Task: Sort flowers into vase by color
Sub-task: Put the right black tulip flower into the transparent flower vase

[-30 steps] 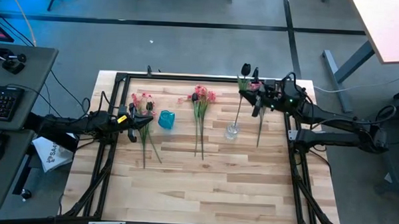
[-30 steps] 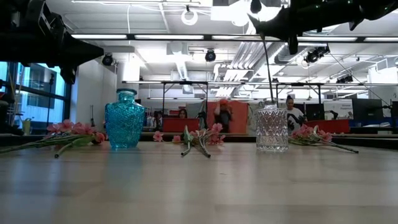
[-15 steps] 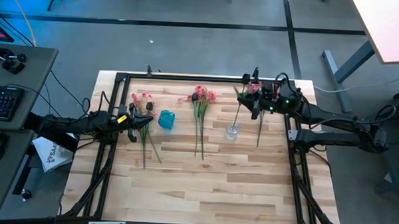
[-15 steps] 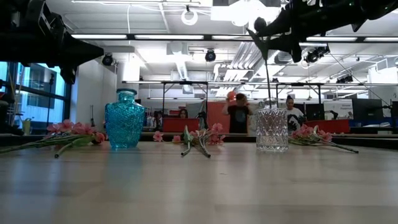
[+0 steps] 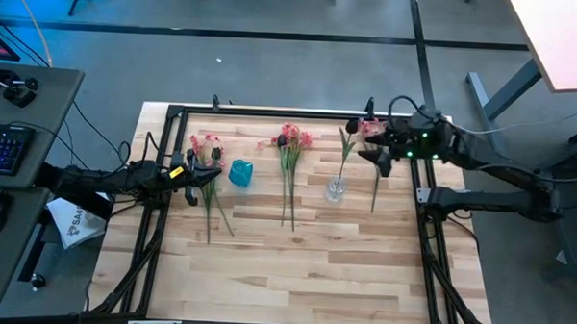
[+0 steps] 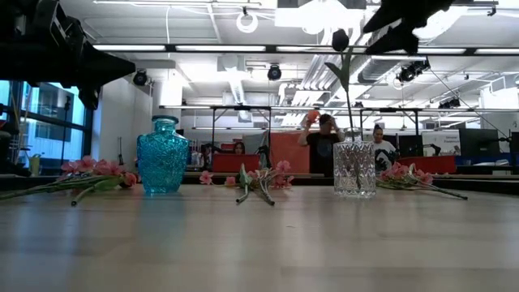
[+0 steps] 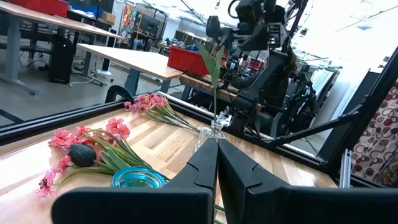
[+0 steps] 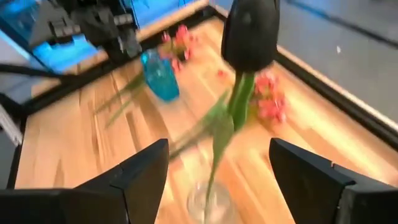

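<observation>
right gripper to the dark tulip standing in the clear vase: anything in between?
Nothing visible. The right gripper is open, and the dark tulip stands in the clear vase straight ahead of its fingers, only bare air between them. The teal vase and pink flowers sit off to the side.

The dark tulip (image 6: 340, 40) is no longer being held: it is now standing free in the clear vase (image 6: 354, 168). The right gripper (image 5: 383, 158), jaws now spread apart, is being drawn back from it toward the bench's right edge.
</observation>
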Controlling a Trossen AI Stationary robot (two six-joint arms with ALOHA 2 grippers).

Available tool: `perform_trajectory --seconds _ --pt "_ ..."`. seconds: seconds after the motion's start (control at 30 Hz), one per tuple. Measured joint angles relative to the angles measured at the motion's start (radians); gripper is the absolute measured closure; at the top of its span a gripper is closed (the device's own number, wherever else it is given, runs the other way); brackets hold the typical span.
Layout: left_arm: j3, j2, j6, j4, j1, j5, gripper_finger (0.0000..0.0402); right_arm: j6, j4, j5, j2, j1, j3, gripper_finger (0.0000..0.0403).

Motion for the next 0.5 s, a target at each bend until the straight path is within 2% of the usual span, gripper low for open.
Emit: perform_trajectory --seconds 0.17,0.27,0.4,0.5 --pt "0.0 0.0 0.0 0.0 0.0 0.0 0.0401 0.071 -0.224 -0.025 -0.001 0.013 0.056 0.0128" --pt "0.0 0.0 0.0 0.0 0.0 0.0 0.0401 0.131 -0.283 -0.106 -0.001 0.065 0.032 0.0128" --pt "0.0 0.0 0.0 0.0 0.0 0.0 0.0401 0.27 -0.249 -0.23 0.002 0.196 -0.042 0.0128" --pt "0.0 0.0 0.0 0.0 0.0 0.0 0.0401 0.427 -0.14 -0.287 0.021 0.341 -0.109 0.0128"
